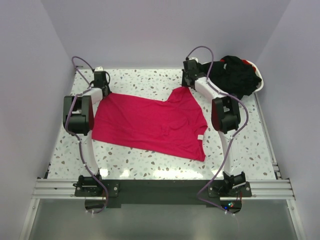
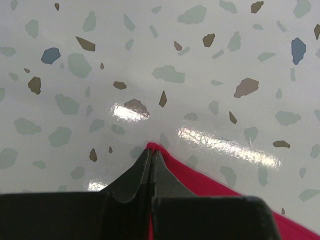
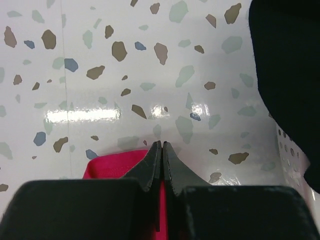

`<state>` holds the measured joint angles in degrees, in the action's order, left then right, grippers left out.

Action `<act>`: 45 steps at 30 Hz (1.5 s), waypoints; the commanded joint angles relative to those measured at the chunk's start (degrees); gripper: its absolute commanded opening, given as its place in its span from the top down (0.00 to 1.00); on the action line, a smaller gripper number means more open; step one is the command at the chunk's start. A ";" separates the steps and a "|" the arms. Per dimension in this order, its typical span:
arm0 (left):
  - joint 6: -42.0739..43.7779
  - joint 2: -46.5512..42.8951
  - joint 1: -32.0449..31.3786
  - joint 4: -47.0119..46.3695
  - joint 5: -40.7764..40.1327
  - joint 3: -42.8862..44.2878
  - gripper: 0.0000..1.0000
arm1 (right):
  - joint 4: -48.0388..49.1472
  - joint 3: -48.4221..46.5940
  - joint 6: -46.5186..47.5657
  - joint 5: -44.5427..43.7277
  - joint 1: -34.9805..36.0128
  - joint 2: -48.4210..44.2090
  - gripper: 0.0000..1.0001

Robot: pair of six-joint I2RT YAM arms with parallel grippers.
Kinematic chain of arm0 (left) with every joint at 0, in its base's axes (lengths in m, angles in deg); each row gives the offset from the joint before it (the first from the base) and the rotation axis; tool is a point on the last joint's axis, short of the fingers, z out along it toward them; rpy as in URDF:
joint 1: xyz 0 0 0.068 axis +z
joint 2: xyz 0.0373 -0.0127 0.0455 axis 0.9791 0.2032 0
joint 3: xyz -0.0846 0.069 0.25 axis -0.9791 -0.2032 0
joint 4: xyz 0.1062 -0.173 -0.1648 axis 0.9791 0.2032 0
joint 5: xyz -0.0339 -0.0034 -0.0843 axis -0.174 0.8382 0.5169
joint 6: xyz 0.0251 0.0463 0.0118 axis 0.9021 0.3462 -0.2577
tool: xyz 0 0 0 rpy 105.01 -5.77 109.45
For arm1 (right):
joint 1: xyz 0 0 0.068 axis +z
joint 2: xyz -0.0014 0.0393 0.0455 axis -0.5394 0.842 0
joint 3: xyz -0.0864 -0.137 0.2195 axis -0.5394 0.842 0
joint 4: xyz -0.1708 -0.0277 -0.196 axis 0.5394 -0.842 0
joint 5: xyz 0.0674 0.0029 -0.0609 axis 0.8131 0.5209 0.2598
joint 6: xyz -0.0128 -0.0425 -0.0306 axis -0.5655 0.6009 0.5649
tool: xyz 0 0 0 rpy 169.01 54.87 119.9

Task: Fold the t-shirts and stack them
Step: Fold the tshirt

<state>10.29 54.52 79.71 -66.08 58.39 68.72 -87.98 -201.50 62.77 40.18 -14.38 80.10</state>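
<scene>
arms (image 1: pixel 86 150): white links, black joints | cables (image 1: pixel 75 62): seemingly lilac | fingers (image 2: pixel 131 177): black

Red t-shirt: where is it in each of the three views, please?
Top external: the red t-shirt lies spread in the middle of the table.
Left wrist: only its corner, bottom centre to right, pinched by the left gripper.
Right wrist: another corner, bottom centre-left, pinched by the right gripper.
Shared landmark: the speckled table top.

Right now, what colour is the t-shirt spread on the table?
Plain bright pinkish-red t-shirt; the top external view shows it best.
</scene>
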 commanded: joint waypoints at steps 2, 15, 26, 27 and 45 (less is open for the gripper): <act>1.40 -4.94 -0.20 -2.60 0.73 -1.69 1.00 | -0.58 -3.73 0.95 -1.36 -0.24 -4.52 1.00; 2.80 -5.65 -0.20 -6.99 6.43 1.20 1.00 | -4.18 -15.07 3.24 -3.82 -2.18 -1.80 1.00; 5.18 -7.93 -0.11 -14.19 9.51 -0.98 1.00 | -3.40 -11.34 3.07 -3.29 -2.62 -8.80 1.00; 5.53 -8.37 -0.03 -15.33 10.04 -2.73 1.00 | -2.87 -8.86 2.63 -3.21 -2.62 -10.30 1.00; 4.65 -12.59 -0.03 -13.32 0.74 -10.83 1.00 | 0.56 31.84 -3.00 -4.70 0.81 -38.52 1.00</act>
<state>14.97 46.02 79.64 -77.69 62.76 58.76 -87.54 -172.54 61.00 37.95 -14.23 44.82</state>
